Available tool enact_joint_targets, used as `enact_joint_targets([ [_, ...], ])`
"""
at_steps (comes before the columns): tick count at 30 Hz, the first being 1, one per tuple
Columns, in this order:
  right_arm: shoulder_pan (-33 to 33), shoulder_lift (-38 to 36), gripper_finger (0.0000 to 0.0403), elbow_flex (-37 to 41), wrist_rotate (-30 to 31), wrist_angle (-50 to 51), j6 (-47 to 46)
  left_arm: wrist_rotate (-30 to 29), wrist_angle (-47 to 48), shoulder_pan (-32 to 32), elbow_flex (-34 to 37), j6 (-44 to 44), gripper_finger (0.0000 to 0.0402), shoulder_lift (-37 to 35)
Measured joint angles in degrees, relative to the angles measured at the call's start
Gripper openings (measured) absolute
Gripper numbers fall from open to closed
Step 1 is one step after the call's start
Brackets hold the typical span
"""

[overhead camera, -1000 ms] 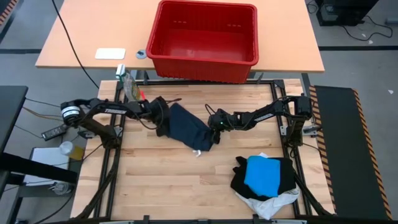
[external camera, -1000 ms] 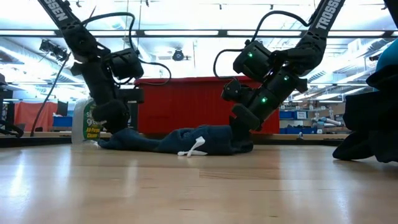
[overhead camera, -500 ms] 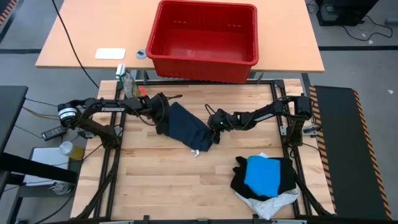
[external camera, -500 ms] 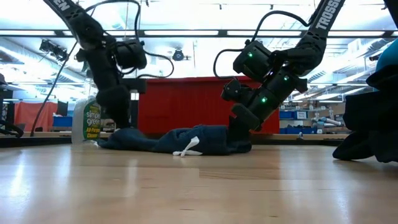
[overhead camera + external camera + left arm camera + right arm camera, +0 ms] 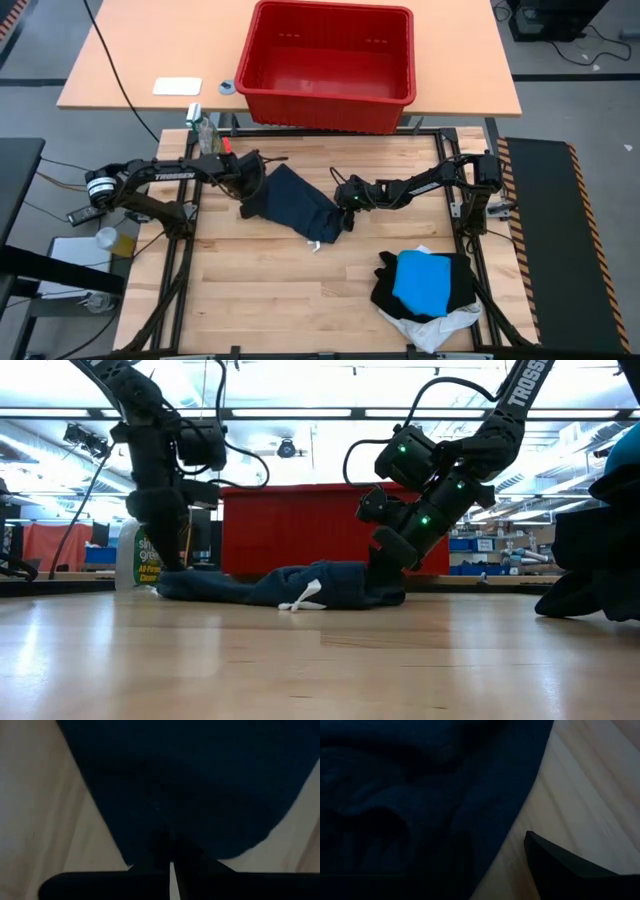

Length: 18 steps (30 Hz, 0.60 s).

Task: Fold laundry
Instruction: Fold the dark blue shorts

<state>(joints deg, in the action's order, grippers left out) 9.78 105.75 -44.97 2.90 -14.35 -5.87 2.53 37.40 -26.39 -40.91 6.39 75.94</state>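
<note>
Overhead view: wooden surface (image 5: pixel 260 290) w/ two arms meeting at a dark navy garment (image 5: pixel 300 205) lying crumpled near centre, slightly toward the far edge. A white drawstring or tag (image 5: pixel 316 244) shows at the garment's near edge.

Left hand (image 5: pixel 250 205): at the garment's left end, fingers together just above the cloth, not holding it. Left wrist view confirms: the two dark fingers (image 5: pixel 159 854) meet w/ navy cloth lying flat beneath them, bare wood showing to either side.

Right hand (image 5: pixel 347 212): at the garment's right end, low on the cloth. Right wrist view: one dark finger (image 5: pixel 560 865) over bare wood just beside the cloth edge, the other lost in the dark folds; fingers stand apart. No cloth is gripped between them.

Level view: garment (image 5: pixel 290 585) lies as a low flat heap on the surface between both arms, right hand low at one end, left hand (image 5: pixel 172 565) raised just above the other.

Rest of laundry: pile at the near right corner of the surface, well apart from both hands. Bright blue piece (image 5: pixel 425 280) folded on top of a black piece (image 5: pixel 385 290); a white piece (image 5: pixel 440 325) sticks out beneath at the near side.

Background: red basket (image 5: pixel 330 95) on a separate table beyond the surface; spray bottle (image 5: pixel 205 135) at the far left corner.
</note>
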Motion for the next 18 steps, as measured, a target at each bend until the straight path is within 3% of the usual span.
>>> enact_joint_targets([
  [6, 0.0, 0.0, 0.0206, 0.0, 0.0, 0.0, 0.0, -7.53, 3.31, -0.52, 0.0, -2.88, 0.0011, 0.0],
  [12, 0.0, 0.0, 0.0206, 0.0, -0.43, -0.09, 0.5, -8.69, -1.98, -2.43, 0.04, -2.56, 0.0016, 0.02],
  [18, 0.02, 0.0, 0.0206, 0.02, -0.84, -0.1, 0.9, -10.5, 1.14, -3.58, 0.06, -3.62, 0.0097, 0.04],
])
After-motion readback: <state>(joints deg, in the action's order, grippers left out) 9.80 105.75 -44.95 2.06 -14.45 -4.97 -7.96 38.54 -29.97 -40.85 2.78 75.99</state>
